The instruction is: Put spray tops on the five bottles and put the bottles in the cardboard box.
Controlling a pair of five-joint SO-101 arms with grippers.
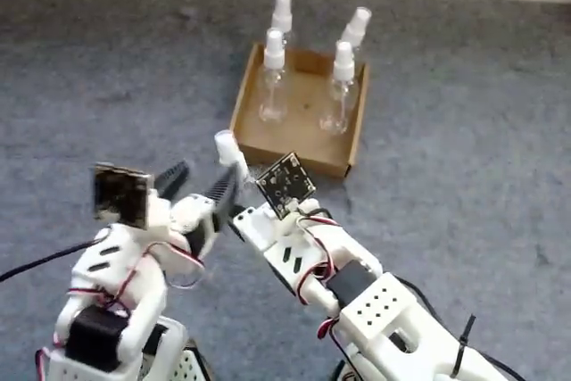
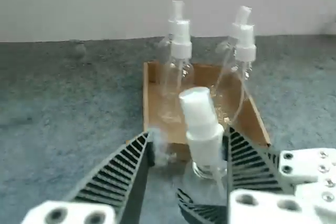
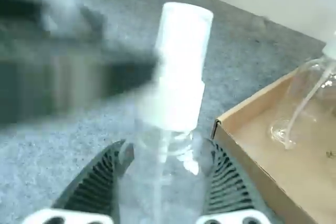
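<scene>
Grey carpet (image 1: pixel 464 131) covers the table in the high view. On it the cardboard box (image 1: pixel 294 161) holds four topped bottles (image 1: pixel 272 86). The fifth bottle (image 1: pixel 229 151) is held above the table just before the box's near corner, with the left gripper (image 1: pixel 201 183) alongside it.

From the left wrist, that gripper's jaws spread wide on either side of the bottle. The spray top (image 2: pixel 199 114) points up, the bottle's long axis is near vertical, and the box lies directly beyond.

From the right wrist, the right gripper (image 3: pixel 167 150) clamps the clear body. The next move looks to be the left arm's: back away from the bottle.
</scene>
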